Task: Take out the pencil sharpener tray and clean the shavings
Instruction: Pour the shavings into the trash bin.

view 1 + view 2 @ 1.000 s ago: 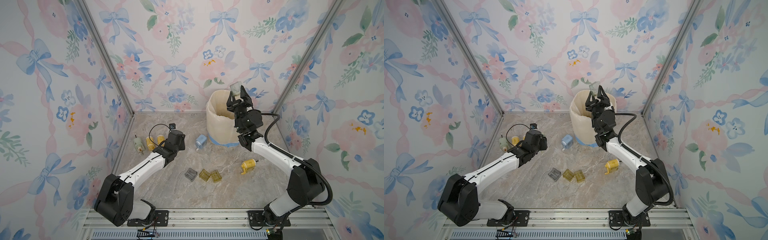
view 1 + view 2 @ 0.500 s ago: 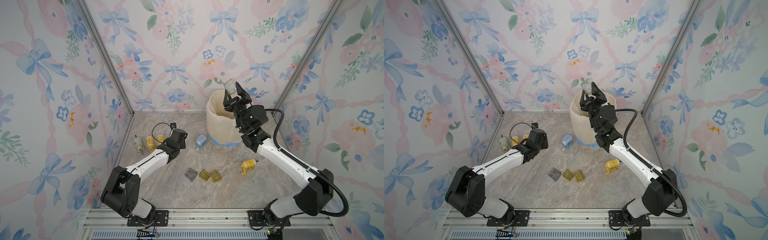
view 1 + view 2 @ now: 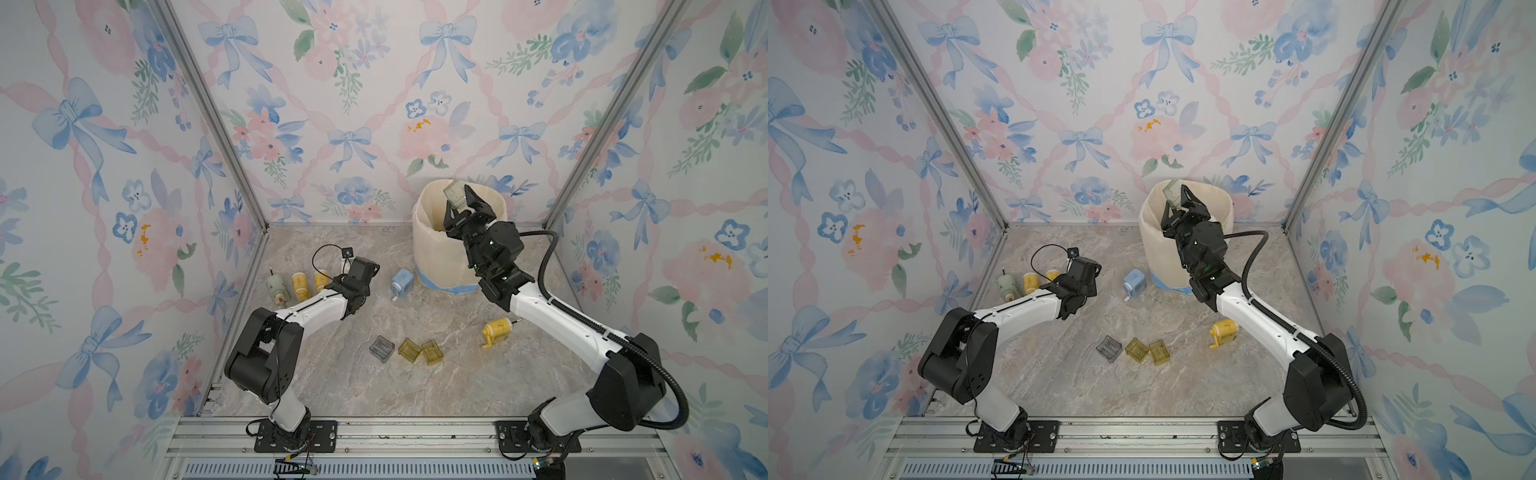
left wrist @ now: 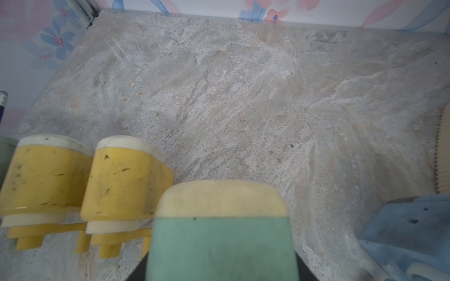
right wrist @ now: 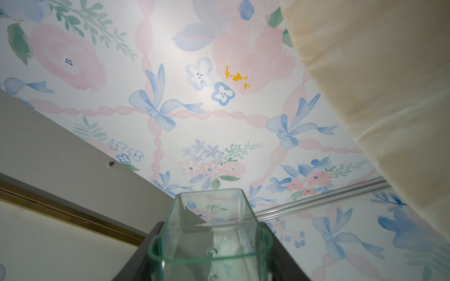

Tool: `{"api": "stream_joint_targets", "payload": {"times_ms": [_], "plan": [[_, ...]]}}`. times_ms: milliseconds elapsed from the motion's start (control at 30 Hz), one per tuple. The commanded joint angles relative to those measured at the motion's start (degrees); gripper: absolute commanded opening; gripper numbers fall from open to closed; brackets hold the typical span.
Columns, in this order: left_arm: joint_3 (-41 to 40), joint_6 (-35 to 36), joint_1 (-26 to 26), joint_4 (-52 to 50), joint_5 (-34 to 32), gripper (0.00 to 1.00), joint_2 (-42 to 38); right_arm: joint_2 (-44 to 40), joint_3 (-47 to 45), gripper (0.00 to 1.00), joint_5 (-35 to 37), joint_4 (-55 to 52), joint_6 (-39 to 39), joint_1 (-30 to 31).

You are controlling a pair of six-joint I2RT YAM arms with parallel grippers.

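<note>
The right gripper (image 3: 458, 204) pinches a clear, glassy box-shaped tray (image 5: 211, 233) between half-closed jaws up at the rim of the soft cream bin (image 3: 432, 253), while the left gripper (image 4: 220, 270) clamps a matte green, cream-capped sharpener (image 4: 220, 238) low beside a yellow sharpener (image 4: 126, 180).

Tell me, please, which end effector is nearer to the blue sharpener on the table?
Left. The left end effector sits low beside the blue sharpener; the right end effector is raised over the cream bin.

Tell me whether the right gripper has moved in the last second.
Yes. The right gripper, holding the clear tray, has shifted toward the robot's left across the mouth of the cream bin and dipped lower toward its rim.
</note>
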Motion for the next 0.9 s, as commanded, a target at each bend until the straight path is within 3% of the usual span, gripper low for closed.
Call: {"api": "stream_joint_targets", "payload": {"times_ms": [0, 167, 267, 600, 867], "plan": [[-0.07, -1.1, 0.96, 2.83, -1.84, 0.0, 1.58, -0.49, -0.43, 0.33, 0.82, 2.3, 11.53, -0.72], [-1.94, -2.18, 3.45, 6.12, 0.16, 0.0, 3.3, -0.23, -0.49, 0.34, -1.06, 4.44, 8.6, -0.55], [-3.62, -2.44, 4.38, 8.57, 1.45, 0.0, 3.35, -0.78, 0.26, 0.34, -2.89, 5.7, 2.4, -1.0], [-4.99, -2.63, 4.71, 13.16, 2.41, 0.0, 5.39, 5.29, 5.29, 0.35, -18.38, 5.55, -11.97, -3.09], [-5.29, -1.48, 4.7, 14.99, 2.48, 0.0, 7.44, 5.16, 7.9, 0.35, -27.39, -1.62, -28.94, -4.22]]}}
